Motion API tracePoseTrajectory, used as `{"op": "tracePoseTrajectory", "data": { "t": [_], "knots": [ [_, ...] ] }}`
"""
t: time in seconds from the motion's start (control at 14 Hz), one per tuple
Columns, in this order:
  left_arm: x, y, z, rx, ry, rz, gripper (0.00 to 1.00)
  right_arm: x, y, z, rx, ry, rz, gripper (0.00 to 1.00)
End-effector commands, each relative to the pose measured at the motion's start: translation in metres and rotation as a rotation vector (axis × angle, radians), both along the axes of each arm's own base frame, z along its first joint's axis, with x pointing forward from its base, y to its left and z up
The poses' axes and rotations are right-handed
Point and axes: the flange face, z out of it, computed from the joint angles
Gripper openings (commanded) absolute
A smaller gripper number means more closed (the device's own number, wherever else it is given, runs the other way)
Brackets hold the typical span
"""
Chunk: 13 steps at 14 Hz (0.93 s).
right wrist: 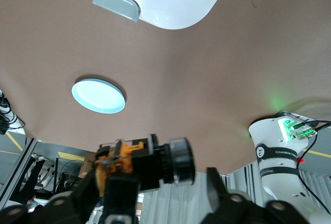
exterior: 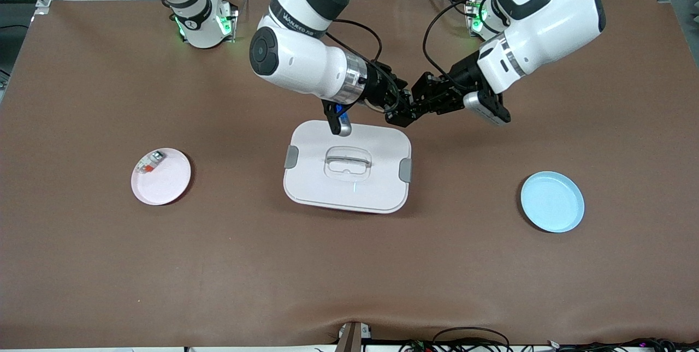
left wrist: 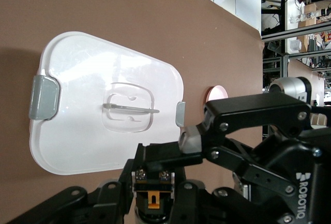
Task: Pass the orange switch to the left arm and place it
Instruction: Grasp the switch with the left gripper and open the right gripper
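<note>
Above the box's (exterior: 347, 165) edge nearest the robot bases, the left gripper (exterior: 410, 107) pinched the tiny blocky orange switch (left wrist: 152, 198), its orientation seemingly unclear, beside the spread-jawed right gripper (exterior: 394, 102).

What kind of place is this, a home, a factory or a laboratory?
Most likely a robotics laboratory or test workshop. Two arms are mounted at one edge of a table covered in a brown mat, loose cables trail along its edge, and shelving racks with equipment stand nearby.
</note>
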Motion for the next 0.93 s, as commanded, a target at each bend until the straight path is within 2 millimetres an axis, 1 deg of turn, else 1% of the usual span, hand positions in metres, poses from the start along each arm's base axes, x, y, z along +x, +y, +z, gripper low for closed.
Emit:
{"op": "tracePoseTrajectory", "data": {
  "t": [0.0,0.07,0.14,0.21,0.29,0.36,0.43,0.5,0.64,0.72,0.86],
  "knots": [
    [0.015,0.02,0.007,0.048,-0.038,0.001,0.0,0.003,-0.003,0.01,0.019,0.019,-0.011,1.0],
    [0.014,0.023,0.005,0.081,-0.039,-0.025,0.0,0.007,-0.008,0.012,0.019,0.015,-0.017,1.0],
    [0.022,0.037,0.011,0.105,-0.049,-0.023,0.0,0.013,-0.015,0.015,0.021,0.008,-0.029,1.0],
    [0.029,0.049,0.016,0.125,-0.052,-0.03,0.0,0.019,-0.026,0.026,0.026,-0.008,-0.039,1.0],
    [0.032,0.053,0.023,0.15,-0.058,-0.053,0.0,0.021,-0.037,0.036,0.024,-0.019,-0.034,1.0],
    [0.036,0.064,0.027,0.188,-0.06,-0.07,0.0,0.023,-0.046,0.039,0.005,-0.02,0.001,1.0],
    [0.042,0.078,0.031,0.227,-0.066,-0.072,0.0,0.025,-0.057,0.039,-0.024,-0.038,0.056,1.0],
    [0.047,0.086,0.028,0.259,-0.062,-0.085,0.0,0.025,-0.07,0.047,-0.052,-0.069,0.109,1.0],
    [0.054,0.103,0.036,0.321,-0.077,-0.094,0.0,0.022,-0.089,0.044,-0.157,-0.114,0.23,1.0],
    [0.06,0.117,0.041,0.345,-0.078,-0.089,0.0,0.02,-0.097,0.047,-0.217,-0.157,0.291,1.0],
    [0.069,0.126,0.047,0.393,-0.083,-0.112,0.0,0.018,-0.118,0.044,-0.308,-0.224,0.404,1.0]
  ]
}}
